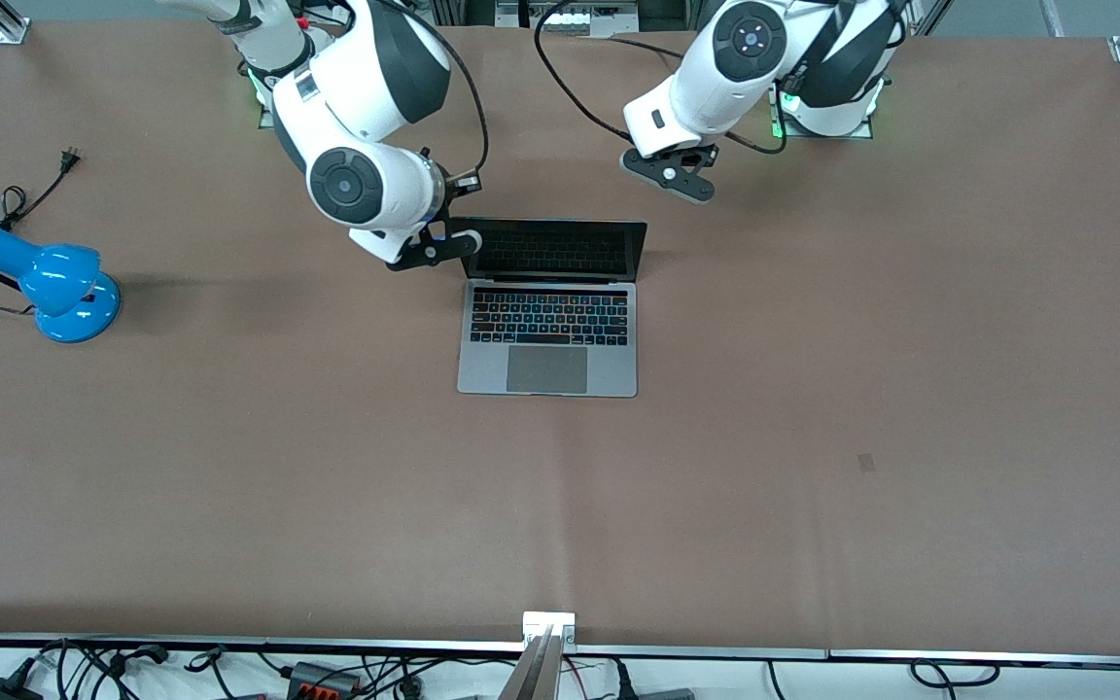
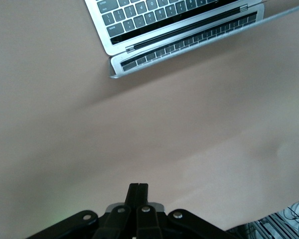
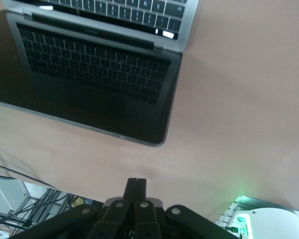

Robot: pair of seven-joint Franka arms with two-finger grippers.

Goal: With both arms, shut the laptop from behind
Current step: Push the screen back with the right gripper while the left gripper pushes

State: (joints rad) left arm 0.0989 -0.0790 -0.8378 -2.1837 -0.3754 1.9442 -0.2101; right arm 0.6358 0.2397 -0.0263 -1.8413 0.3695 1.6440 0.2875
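The silver-grey laptop (image 1: 548, 321) stands open at the table's middle, its dark screen (image 1: 555, 250) tilted up and mirroring the black keyboard. My right gripper (image 1: 438, 245) is shut and empty, beside the lid's corner toward the right arm's end, close to it; touch cannot be told. Its shut tips (image 3: 136, 181) show in the right wrist view, with the screen (image 3: 89, 74) a short way off. My left gripper (image 1: 677, 175) is shut and empty, over bare table farther from the front camera than the laptop, off the lid's other corner. The left wrist view shows its shut tips (image 2: 138, 186) and the laptop (image 2: 179, 30) well apart.
A blue desk lamp (image 1: 54, 282) with a black cord and plug (image 1: 69, 156) lies toward the right arm's end of the brown table (image 1: 813, 437). A metal bracket (image 1: 548, 622) sits at the table's near edge, with cables below it.
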